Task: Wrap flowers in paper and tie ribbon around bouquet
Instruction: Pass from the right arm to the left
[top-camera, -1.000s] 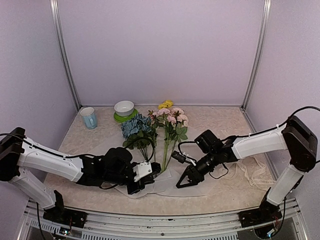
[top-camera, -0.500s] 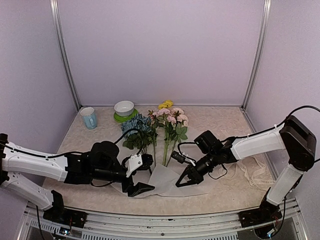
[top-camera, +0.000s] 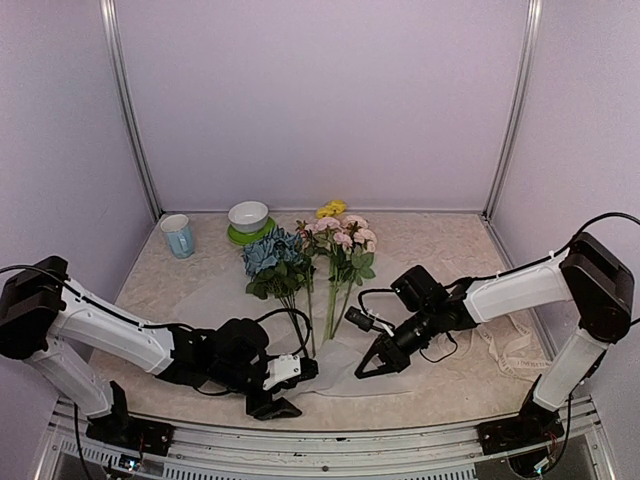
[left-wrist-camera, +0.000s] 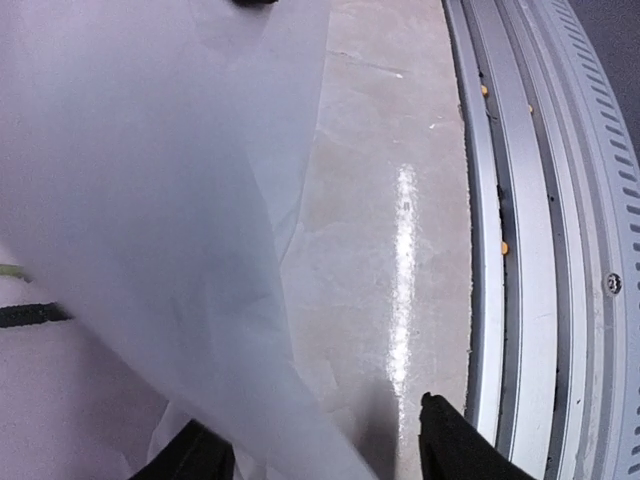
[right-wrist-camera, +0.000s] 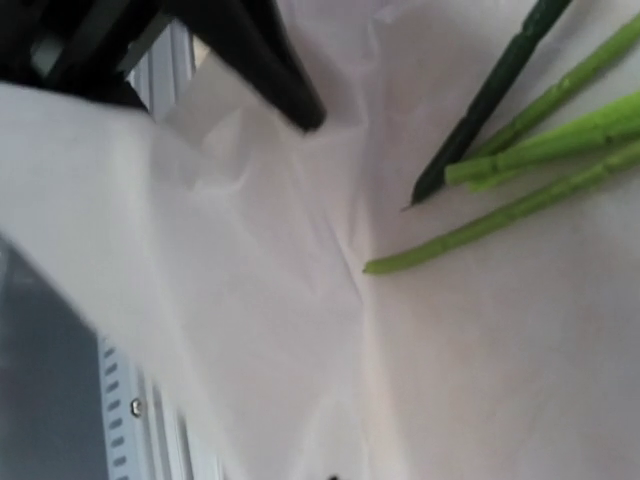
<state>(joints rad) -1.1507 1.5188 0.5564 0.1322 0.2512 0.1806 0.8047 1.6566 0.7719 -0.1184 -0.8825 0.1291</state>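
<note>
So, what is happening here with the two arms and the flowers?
The robot is starting to wrap flowers in paper. The flowers lie on the thin white paper at mid-table. The right gripper is shut and seems to pinch the paper near the stem ends. The left gripper is open, low by the paper's front edge. The ribbon lies loose on the right, untouched.

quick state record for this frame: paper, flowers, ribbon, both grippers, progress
paper: spread on the table, rumpled, not wrapped
flowers: lying flat, stem ends on the paper
ribbon: loose on the table beside the right arm, untied
left gripper: open, at the paper's near edge
right gripper: shut, tips at the paper; pinch unclear
progress: no cone formed, tie not started
</note>
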